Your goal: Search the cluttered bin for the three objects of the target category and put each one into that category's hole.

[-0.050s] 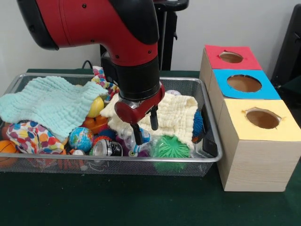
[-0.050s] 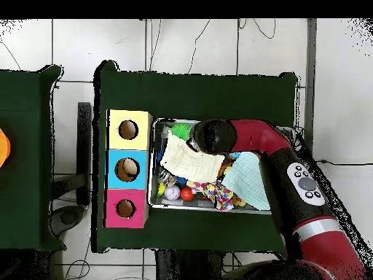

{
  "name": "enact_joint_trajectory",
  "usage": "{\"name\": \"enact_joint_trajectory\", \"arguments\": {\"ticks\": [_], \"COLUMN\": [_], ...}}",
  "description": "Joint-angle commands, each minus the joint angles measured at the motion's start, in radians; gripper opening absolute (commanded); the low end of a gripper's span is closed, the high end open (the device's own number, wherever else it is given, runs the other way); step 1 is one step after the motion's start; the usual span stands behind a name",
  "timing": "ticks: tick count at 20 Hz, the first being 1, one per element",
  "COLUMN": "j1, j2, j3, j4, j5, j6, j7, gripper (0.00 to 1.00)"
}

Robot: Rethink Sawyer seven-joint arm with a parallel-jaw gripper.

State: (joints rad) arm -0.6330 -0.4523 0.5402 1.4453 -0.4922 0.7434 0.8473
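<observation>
Front view: gripper open, empty, fingertips just above bin clutter.

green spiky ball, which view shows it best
The front view. There the green spiky ball sits unobstructed at the near wall of the wire bin, just beside the open gripper. In the overhead view only a small green patch peeks out at the bin's edge beside the arm.

We see a dark green cloth-covered table under everything. Beyond it we see a tiled white floor crossed by thin black cables.
</observation>
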Motion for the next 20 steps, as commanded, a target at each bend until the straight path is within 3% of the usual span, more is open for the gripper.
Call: {"name": "enact_joint_trajectory", "arguments": {"ticks": [1,15,20], "j1": [0.01,0.01,0.013], "j2": [0.059,0.08,0.08], "j3": [-0.003,-0.016,-0.033], "j4": [-0.033,-0.058,-0.034], "j5": [-0.032,-0.062,-0.078], "j6": [-0.05,-0.077,-0.116], "j7": [0.041,0.031,0.059], "gripper": [1.0,1.0,1.0]}}
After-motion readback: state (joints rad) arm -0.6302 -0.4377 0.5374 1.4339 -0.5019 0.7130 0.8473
